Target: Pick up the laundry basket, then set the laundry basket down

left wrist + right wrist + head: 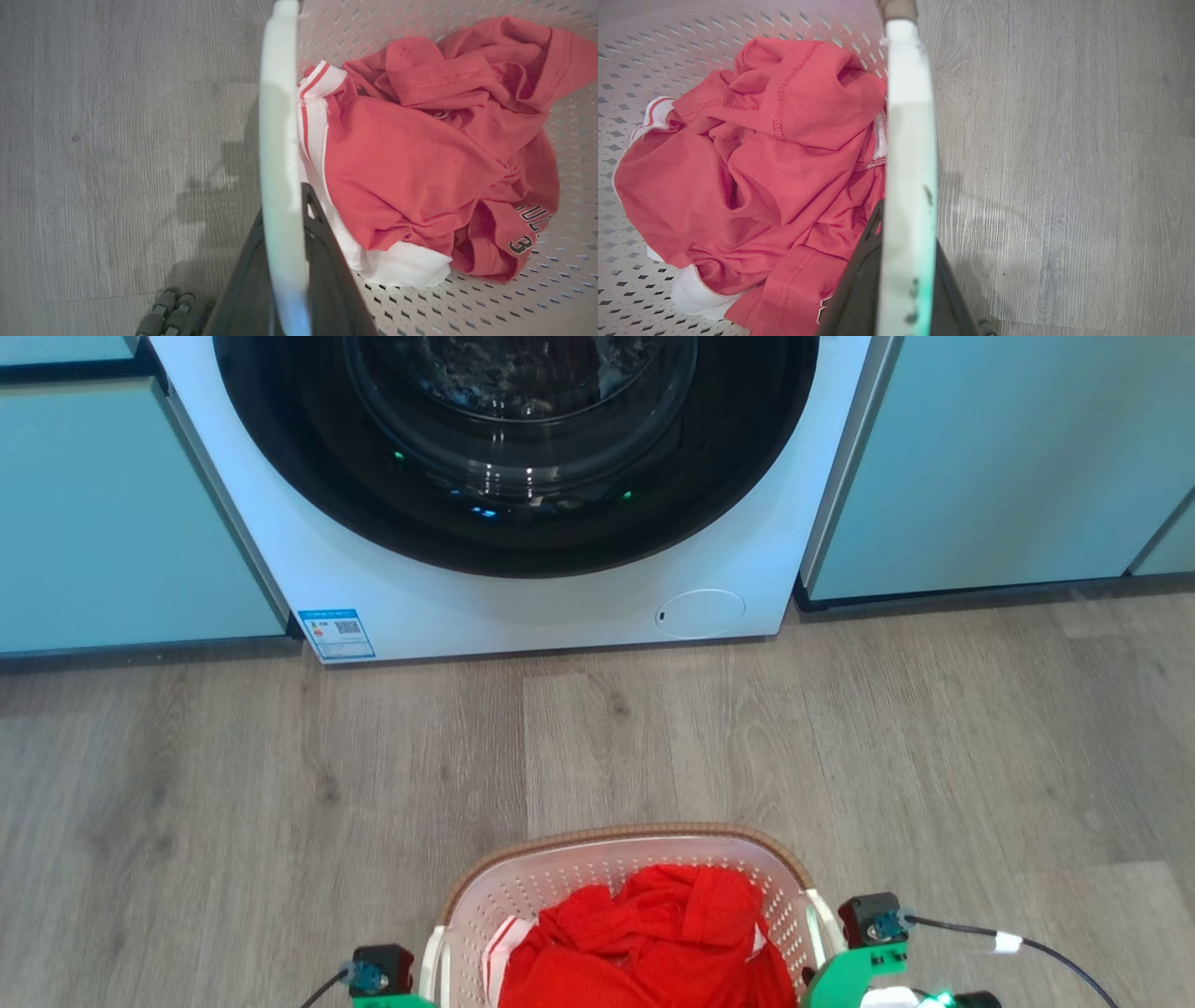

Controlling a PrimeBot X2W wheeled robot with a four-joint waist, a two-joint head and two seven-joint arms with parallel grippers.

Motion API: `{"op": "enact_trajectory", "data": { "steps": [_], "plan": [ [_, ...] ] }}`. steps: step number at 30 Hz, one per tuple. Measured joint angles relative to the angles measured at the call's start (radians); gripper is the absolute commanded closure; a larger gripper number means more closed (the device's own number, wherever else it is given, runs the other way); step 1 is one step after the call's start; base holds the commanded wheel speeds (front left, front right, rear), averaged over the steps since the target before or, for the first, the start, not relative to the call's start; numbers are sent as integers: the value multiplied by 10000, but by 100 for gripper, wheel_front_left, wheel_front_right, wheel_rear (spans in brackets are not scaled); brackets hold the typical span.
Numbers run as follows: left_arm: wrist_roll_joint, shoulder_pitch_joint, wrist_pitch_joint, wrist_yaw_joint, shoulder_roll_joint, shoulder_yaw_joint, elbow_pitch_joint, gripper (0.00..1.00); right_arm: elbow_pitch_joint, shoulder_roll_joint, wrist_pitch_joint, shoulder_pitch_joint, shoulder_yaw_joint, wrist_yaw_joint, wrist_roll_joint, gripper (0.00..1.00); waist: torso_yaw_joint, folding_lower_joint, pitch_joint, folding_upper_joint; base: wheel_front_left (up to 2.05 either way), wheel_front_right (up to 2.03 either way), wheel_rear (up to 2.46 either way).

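**Head view, left to right.** A teal cabinet front [112,513] stands beside a white front-loading washing machine [523,607]. The machine has a dark round door [513,448], a blue label [336,633] at its lower left corner and a round cover [698,613] at its lower right. A second teal cabinet front [1008,467] follows. Grey wood-grain floor [280,784] spreads before them. The laundry basket [616,835] sits at the bottom centre of my view, in line with the washer and well apart from it. Its brown rim curves above white perforated walls. A crumpled red garment [653,933] with white trim lies inside. I cannot tell whether the basket rests on the floor or hangs just above it.

**Left wrist view.** Floor lies to the left. The basket's left handle [279,140] runs up the middle as a white bar. The left gripper [283,219] has its two dark fingers set narrowly, one on each side of the bar, clamped on it. To the right the garment shows dark lettering and a numeral 3.

**Right wrist view.** The garment lies to the left on the perforated basket bottom. The right handle [908,116] runs up the middle. The right gripper [908,233] is pinched narrowly onto it, a dark finger on either side. Floor lies to the right.
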Motion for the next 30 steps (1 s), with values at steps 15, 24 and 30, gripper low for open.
{"op": "enact_trajectory", "data": {
  "steps": [15,24,30],
  "plan": [
    [-104,-1,-4,2,4,-155,40,100,59,0,-33,-3,487,0,489,100,-4,0,-107,0,0,0,0],
    [-307,-4,-13,8,12,-349,40,100,125,-2,-113,-38,734,0,736,100,-37,0,-14,0,0,0,0],
    [-345,-73,-17,17,15,-426,38,100,199,-2,-151,-142,947,0,840,100,-31,0,278,0,0,0,0]
  ]
}}
